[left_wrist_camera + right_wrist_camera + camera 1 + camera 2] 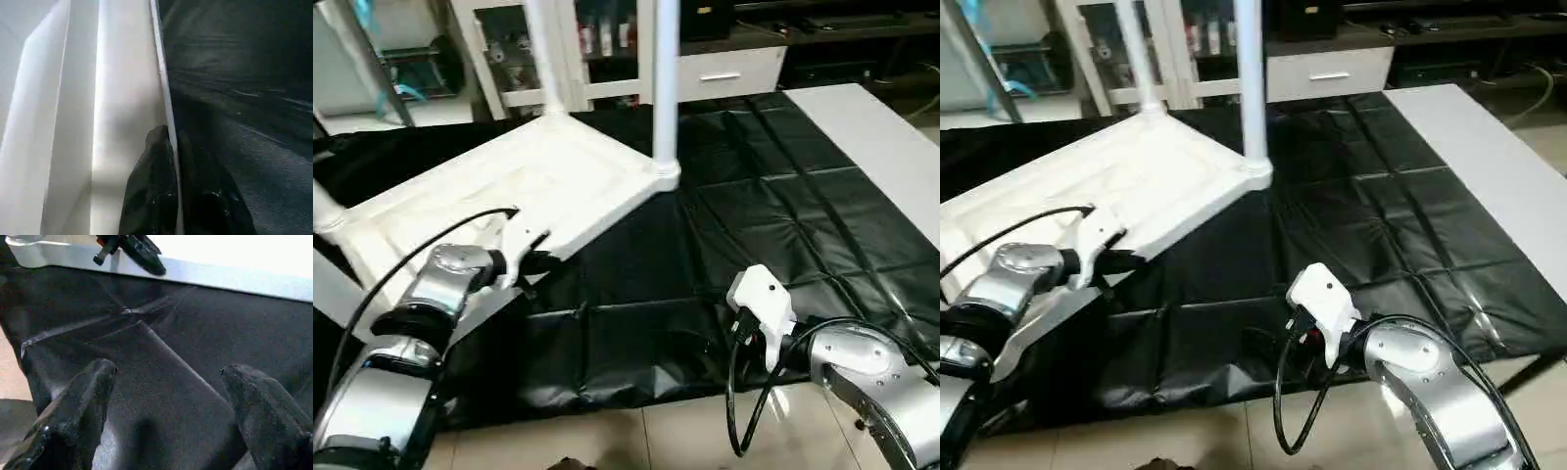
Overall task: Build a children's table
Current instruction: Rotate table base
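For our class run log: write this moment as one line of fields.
left pincer: shut on tabletop rim | right pincer: open, empty, over black cover | legs seated: three visible

A living room, by the look of it. A bench under black sheeting stands on a tiled floor. White glass-fronted cabinets and a drawer unit line the wall at 12 o'clock.
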You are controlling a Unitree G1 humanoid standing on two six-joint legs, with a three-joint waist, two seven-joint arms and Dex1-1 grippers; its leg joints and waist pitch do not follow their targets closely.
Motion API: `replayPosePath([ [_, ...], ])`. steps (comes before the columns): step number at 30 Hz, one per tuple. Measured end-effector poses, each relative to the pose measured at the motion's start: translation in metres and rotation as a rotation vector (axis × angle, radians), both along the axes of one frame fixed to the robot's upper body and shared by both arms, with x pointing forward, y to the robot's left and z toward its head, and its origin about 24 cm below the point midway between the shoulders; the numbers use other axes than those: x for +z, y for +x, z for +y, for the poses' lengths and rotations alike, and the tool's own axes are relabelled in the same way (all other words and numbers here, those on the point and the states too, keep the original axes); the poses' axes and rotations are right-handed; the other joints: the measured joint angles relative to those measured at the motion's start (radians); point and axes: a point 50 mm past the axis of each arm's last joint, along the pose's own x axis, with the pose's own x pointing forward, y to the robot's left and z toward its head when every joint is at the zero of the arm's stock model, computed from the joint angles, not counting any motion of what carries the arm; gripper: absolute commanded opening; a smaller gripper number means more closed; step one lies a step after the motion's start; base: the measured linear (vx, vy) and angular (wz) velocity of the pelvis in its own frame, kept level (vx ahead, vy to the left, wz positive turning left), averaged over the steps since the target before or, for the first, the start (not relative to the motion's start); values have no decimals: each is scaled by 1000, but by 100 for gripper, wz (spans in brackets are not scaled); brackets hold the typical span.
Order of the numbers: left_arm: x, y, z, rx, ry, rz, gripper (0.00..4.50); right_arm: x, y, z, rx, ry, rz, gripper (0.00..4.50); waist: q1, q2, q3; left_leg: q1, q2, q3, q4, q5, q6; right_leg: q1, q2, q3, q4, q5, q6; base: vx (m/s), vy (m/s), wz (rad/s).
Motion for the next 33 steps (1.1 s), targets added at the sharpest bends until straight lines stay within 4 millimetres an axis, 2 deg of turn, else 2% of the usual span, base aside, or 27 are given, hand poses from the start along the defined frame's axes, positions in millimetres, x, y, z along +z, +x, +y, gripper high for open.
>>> replayPosePath([
  [6,-3,2,-30,-111,18,-45,4,0,0,-1,-6,-1,-4,378,28,8,-3,1,0,6,0,0,0,7,-5,1,0,-1,2,0,0,0],
  [10,-5,2,-51,-184,8,-69,4,1,1,-2,-14,-2,-8,378,29,20,-2,1,-4,11,0,0,0,13,-12,3,-1,-3,5,0,0,0],
  [13,-4,2,-65,-224,-7,-87,4,1,2,-3,-27,-4,-14,378,29,29,-1,-3,-7,14,-1,1,2,14,-15,4,-2,-4,6,0,0,0],
  [16,-3,2,-80,-271,-19,-122,4,2,2,-3,-36,-6,-17,378,28,39,-2,-8,-7,14,-2,11,18,13,-15,4,-1,-6,10,0,0,0],
  [24,2,1,-98,-336,-52,-216,4,1,2,-4,-48,-8,-20,378,25,46,-1,-15,-6,15,-2,12,20,10,-16,3,-1,-10,16,0,0,0],
  [27,6,1,-102,-363,-68,-268,4,2,3,-5,-52,-8,-22,378,26,48,-2,-20,-6,14,-2,14,22,6,-16,1,-1,-11,17,0,0,0],
  [29,11,1,-104,-378,-74,-307,4,2,3,-5,-54,-8,-23,378,27,49,-3,-29,-6,14,-1,16,25,-2,-16,0,0,-10,17,0,0,0],
  [31,13,2,-107,-380,-75,-324,4,2,3,-4,-55,-5,-24,378,26,49,-3,-33,-6,14,1,19,30,-6,-16,0,1,-10,17,0,0,0],
  [32,14,2,-108,-379,-75,-329,34,2,3,-4,-55,-4,-24,378,26,49,-3,-34,-6,14,1,19,31,-6,-16,0,1,-10,17,0,0,0],
  [33,13,3,-108,-376,-74,-328,34,2,3,-4,-55,-3,-24,378,25,49,-3,-34,-6,14,1,19,31,-6,-16,0,1,-10,17,0,0,0],
])
